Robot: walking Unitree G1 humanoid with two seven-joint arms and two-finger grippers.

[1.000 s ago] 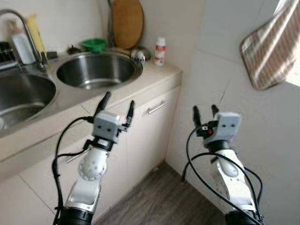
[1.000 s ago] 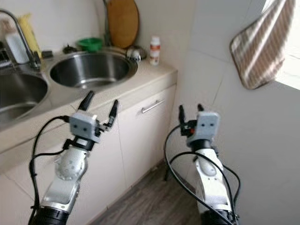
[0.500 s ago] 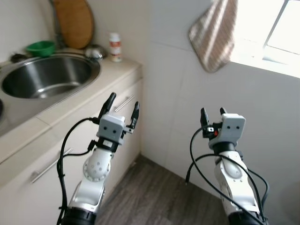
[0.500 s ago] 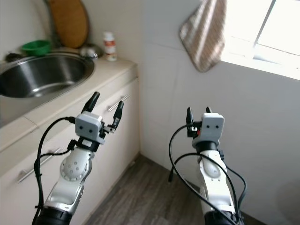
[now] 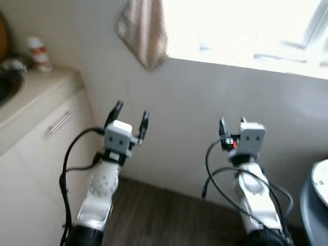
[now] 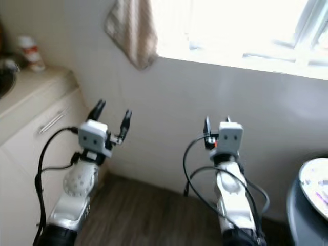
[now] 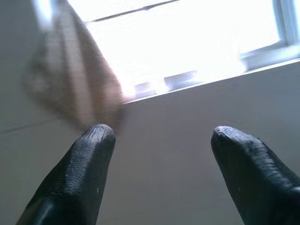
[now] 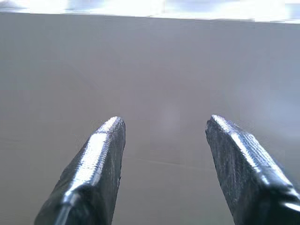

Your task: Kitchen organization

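Counter (image 5: pixel 36 100): it has slid off to the far left of the head views; the sinks that sat in front a second ago are almost out of frame, so the camera has swung right, not the things.
Bottle (image 5: pixel 39 53): the small white bottle with the red label stands blurred at the back corner of the counter, well apart from both arms.
Cloth (image 5: pixel 144 32): the striped cloth hangs on the wall by the window, now up and left of centre.
Left gripper (image 5: pixel 128 116): raised, fingers spread wide and empty, aimed at the wall under the window sill.
Right gripper (image 5: pixel 231 124): raised too, fingers apart, gripping nothing, facing bare wall.
Plate (image 6: pixel 315 184): a light plate on a dark round surface has just come into view at the right edge.
Meaning: my read is the robot is turning from the sink toward that plate; nothing is picked up yet.
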